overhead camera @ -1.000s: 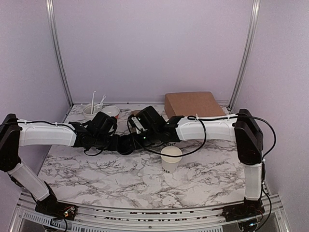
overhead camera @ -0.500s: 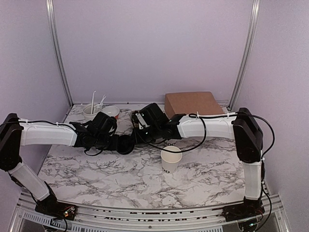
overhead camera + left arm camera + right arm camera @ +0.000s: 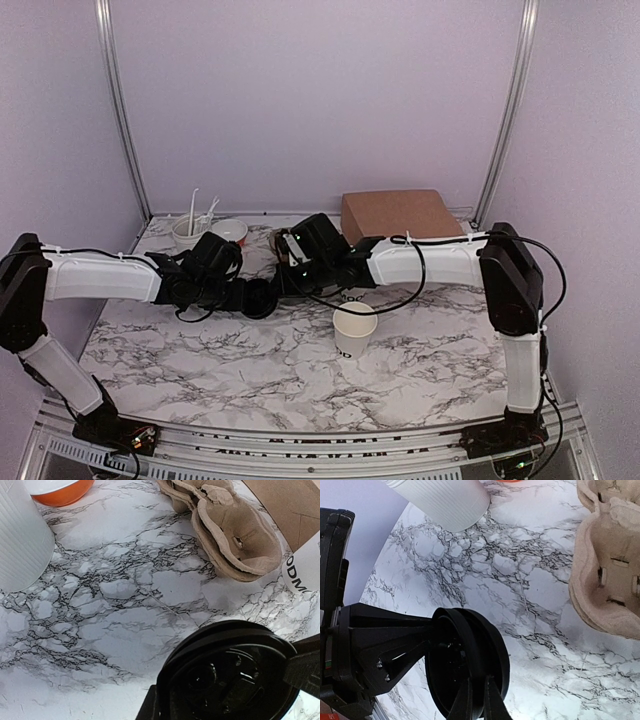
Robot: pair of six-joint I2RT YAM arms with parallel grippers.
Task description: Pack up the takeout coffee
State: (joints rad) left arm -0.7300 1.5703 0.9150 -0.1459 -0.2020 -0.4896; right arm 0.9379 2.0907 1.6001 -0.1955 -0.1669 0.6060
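The takeout coffee, a cup with its lid on, is out of view. A black dome lid (image 3: 262, 297) hangs just above the marble table (image 3: 200, 350), held between both arms. My left gripper (image 3: 247, 296) is shut on it from the left, and the lid (image 3: 230, 675) fills the lower right of the left wrist view. My right gripper (image 3: 479, 694) is shut on the lid's rim (image 3: 470, 655), one finger on each side. The left gripper (image 3: 385, 650) shows there at the left. A lidless white paper cup (image 3: 355, 328) stands in front of my right arm.
A pulp cup carrier (image 3: 235, 530) (image 3: 610, 570) lies beyond the lid. A second lettered cup (image 3: 305, 565) stands beside it. A brown box (image 3: 400, 215) sits at the back right. A ribbed white cup (image 3: 187, 232) with utensils and an orange bowl (image 3: 230, 232) stand back left.
My right gripper has closed from part open onto the lid's rim and shifted slightly back. The left gripper keeps its grip and has barely moved.
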